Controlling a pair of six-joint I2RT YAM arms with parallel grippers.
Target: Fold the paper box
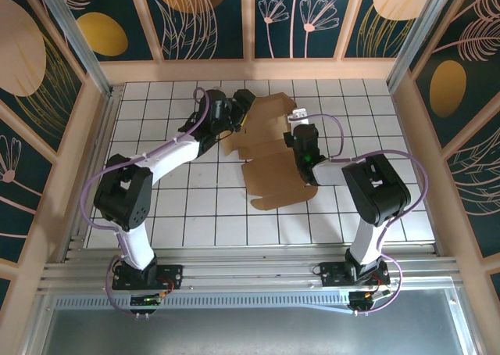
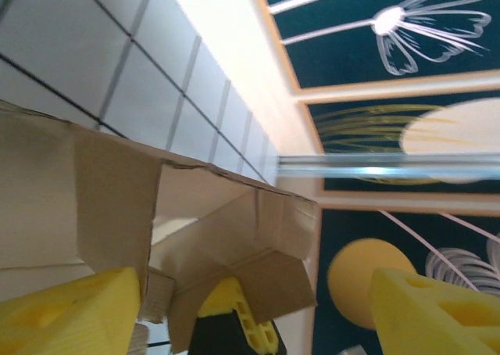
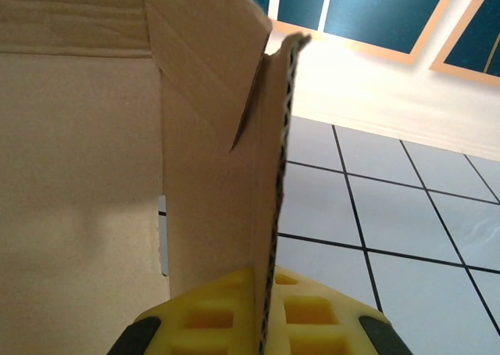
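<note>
The box lay part-folded at mid-frame in the top view, its lower panel flat on the tiles. The right gripper was closed tight on the edge of an upright flap, centre-right of the sheet. The left gripper, above and left, stood wide open beside a raised wall, holding nothing. Judgement: hold the right pinch firm while the left presses that wall along its crease. The sheet's upper part was hidden only at its left and right edges, and its far folds were hard to tell apart.
</note>
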